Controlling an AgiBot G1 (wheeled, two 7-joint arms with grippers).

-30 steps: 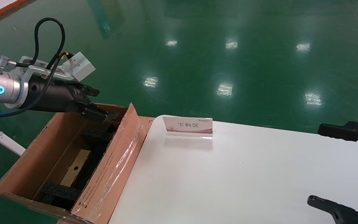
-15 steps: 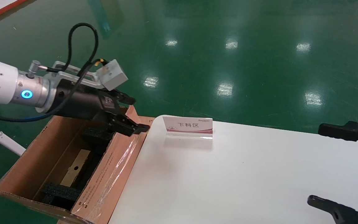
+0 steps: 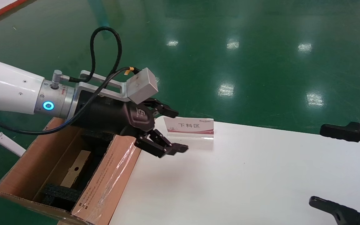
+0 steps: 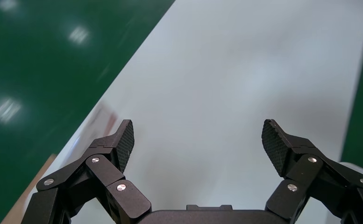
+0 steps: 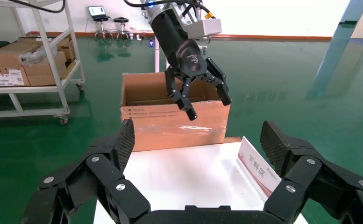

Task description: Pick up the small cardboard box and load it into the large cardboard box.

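- Green glossy floor; white table (image 3: 245,175) bare but for a small sign (image 3: 190,127) near its far left corner.
- Large box (image 3: 23,162) sits on the floor against the table's left edge, flaps up, long axis running away from the robot, black foam (image 3: 56,192) inside.
- Small box (image 3: 75,168) lies in the bottom of the large box between the foam blocks, holed face up, long axis along the carton; only part shows.
- Left gripper (image 3: 170,131) hangs above the table's far-left corner area, just beside the sign, jaws wide, holding nothing; left wrist view shows only bare table between the fingers (image 4: 123,140).
- So the small box lies behind and below the left gripper, on the robot's left side, well apart from it.
- Right gripper (image 3: 339,168) parked at the table's right edge, jaws wide, empty; far from both boxes.
- Left arm is clearly nearer; judgement: loading looks done already, nothing left on the table to pick.
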